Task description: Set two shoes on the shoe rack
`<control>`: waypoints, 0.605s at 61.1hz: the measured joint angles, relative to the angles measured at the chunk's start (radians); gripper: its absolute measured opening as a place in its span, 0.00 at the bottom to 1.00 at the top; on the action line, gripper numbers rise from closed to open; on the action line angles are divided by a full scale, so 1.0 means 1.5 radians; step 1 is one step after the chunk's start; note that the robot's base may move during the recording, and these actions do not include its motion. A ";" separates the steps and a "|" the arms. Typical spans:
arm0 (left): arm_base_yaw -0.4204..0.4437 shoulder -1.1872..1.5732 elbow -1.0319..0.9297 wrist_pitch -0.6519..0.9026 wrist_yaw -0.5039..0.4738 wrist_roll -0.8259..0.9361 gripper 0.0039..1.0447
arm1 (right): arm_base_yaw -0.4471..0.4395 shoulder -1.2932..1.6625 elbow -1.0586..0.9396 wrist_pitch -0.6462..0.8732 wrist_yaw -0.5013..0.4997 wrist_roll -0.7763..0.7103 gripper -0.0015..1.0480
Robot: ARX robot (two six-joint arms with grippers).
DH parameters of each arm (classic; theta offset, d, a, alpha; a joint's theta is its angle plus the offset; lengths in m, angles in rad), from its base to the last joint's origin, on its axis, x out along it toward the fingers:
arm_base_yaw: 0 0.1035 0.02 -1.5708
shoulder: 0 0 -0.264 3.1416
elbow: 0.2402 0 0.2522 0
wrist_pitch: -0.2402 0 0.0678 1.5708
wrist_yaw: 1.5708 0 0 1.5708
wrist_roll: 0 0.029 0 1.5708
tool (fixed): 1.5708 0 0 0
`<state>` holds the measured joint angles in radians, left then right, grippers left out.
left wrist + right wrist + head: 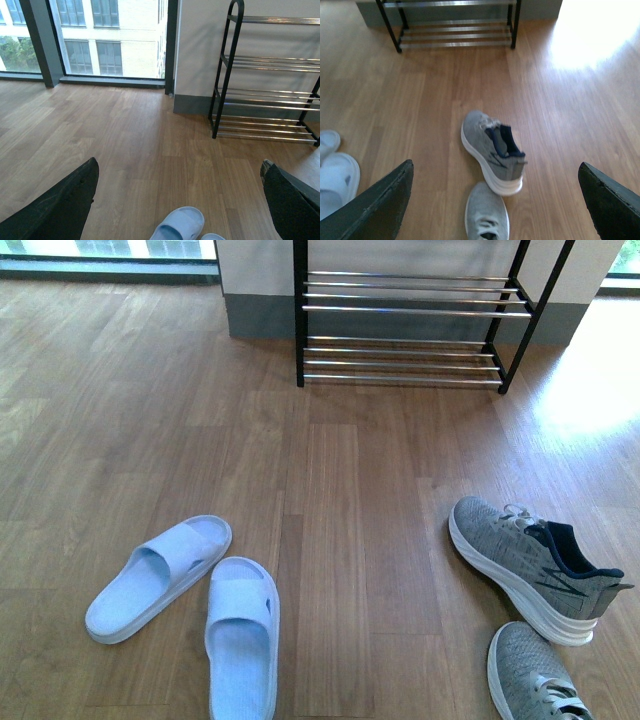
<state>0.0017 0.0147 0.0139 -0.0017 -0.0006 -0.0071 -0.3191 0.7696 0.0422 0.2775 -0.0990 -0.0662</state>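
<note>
The light blue slippers (158, 578) look like smooth matt rubber. The shoe rack (410, 310) has shiny chrome rods in a black matt frame. The floor (350, 520) is slightly glossy wood.

No text, label or number is legible.

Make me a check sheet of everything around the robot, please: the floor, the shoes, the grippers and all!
Surface: wooden floor, with sun glare at the far right.
Job's things: left slipper and right slipper, light blue, lie on the floor. The shoe rack stands by the wall, and no shoes are on the shelves in view.
Clutter: far sneaker and near sneaker, grey, lie on the floor to the right.
Grippers: left gripper is open and holds nothing. Right gripper is open and holds nothing.
Cables: nothing seen.
Surroundings: big window and pale wall.
</note>
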 joint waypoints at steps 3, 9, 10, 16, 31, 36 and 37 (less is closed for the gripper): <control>0.000 0.000 0.000 0.000 0.000 0.000 0.91 | -0.031 0.125 0.002 0.082 -0.021 -0.032 0.91; 0.000 0.000 0.000 0.000 0.000 0.000 0.91 | -0.075 0.387 0.023 0.232 -0.045 -0.096 0.91; 0.000 0.000 0.000 0.000 0.000 0.000 0.91 | -0.078 0.412 0.027 0.245 -0.047 -0.102 0.91; 0.000 0.000 0.000 0.000 0.000 0.000 0.91 | -0.103 0.648 0.068 0.356 -0.042 -0.176 0.91; 0.000 0.000 0.000 0.000 0.000 0.000 0.91 | -0.160 1.079 0.169 0.444 -0.020 -0.335 0.91; 0.000 0.000 0.000 0.000 0.000 0.000 0.91 | -0.178 1.147 0.199 0.444 -0.010 -0.362 0.91; 0.000 0.000 0.000 0.000 0.000 0.000 0.91 | -0.183 1.161 0.207 0.444 -0.008 -0.370 0.91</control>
<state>0.0017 0.0147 0.0139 -0.0017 -0.0006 -0.0071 -0.5934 2.5118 0.3519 0.9432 -0.1104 -0.6209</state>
